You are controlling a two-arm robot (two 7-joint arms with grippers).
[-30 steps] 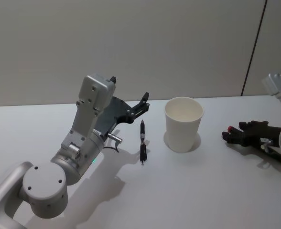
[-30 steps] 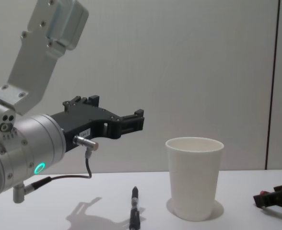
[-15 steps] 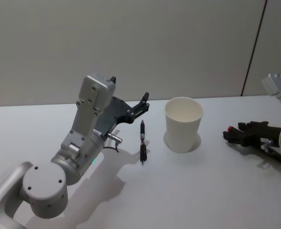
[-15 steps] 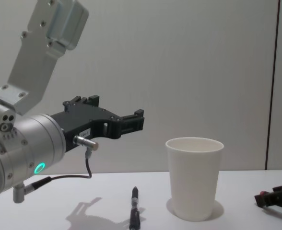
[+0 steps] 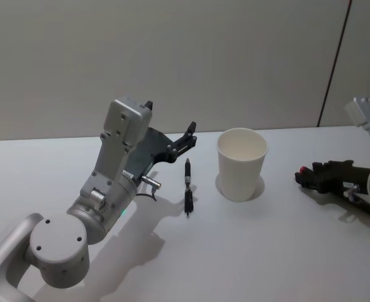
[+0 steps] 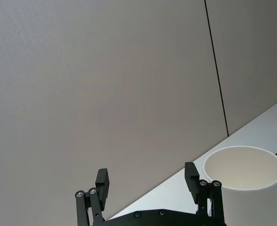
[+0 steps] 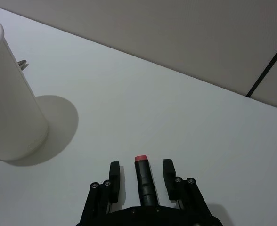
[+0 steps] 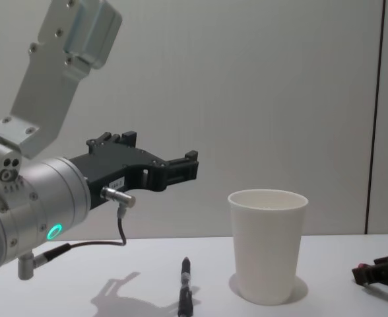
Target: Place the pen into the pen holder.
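On the white table the right gripper's fingers have been closing in the last second, so the task is advancing. The left gripper hovers as before above the table, its fingers wide apart and empty. The white paper cup stands upright. The right gripper rests on the table at the far right, fingers somewhat apart around a black red-tipped stick. The black pen lies flat just left of the cup, below the left gripper and not yet grasped. I judge that the right gripper's grasp of the stick comes next.
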